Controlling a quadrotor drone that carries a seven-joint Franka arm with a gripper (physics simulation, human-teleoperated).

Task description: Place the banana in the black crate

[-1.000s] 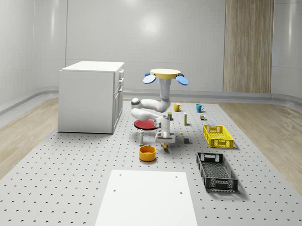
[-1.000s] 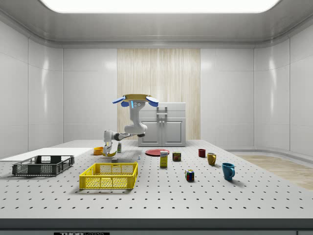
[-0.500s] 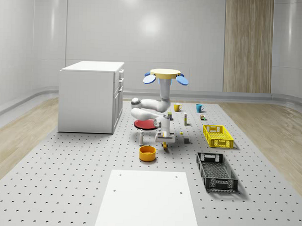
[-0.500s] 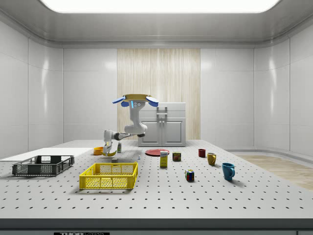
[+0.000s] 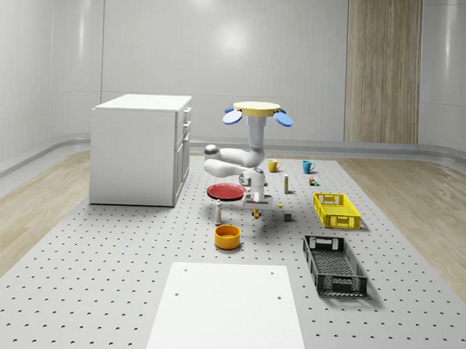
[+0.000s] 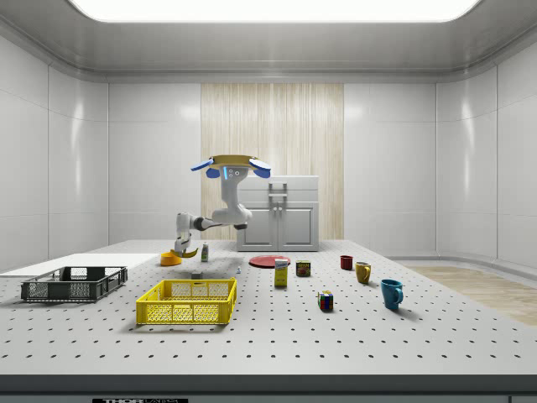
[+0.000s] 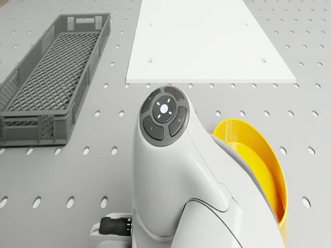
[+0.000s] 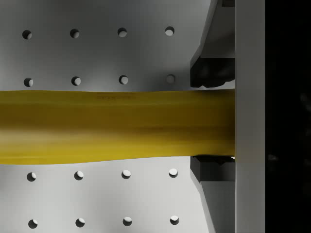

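Fingers (image 8: 212, 73) across level banana (image 8: 116, 126)

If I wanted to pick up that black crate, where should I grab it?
Probably one of the long side walls of the black crate, near its middle, coming straight down from above. It sits flat and open-topped, and its thin mesh walls suit a pinch over the rim. The gripper is shut on the banana.

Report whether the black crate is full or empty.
Empty: the black crate shows bare mesh floor; the banana sits in the pincer.
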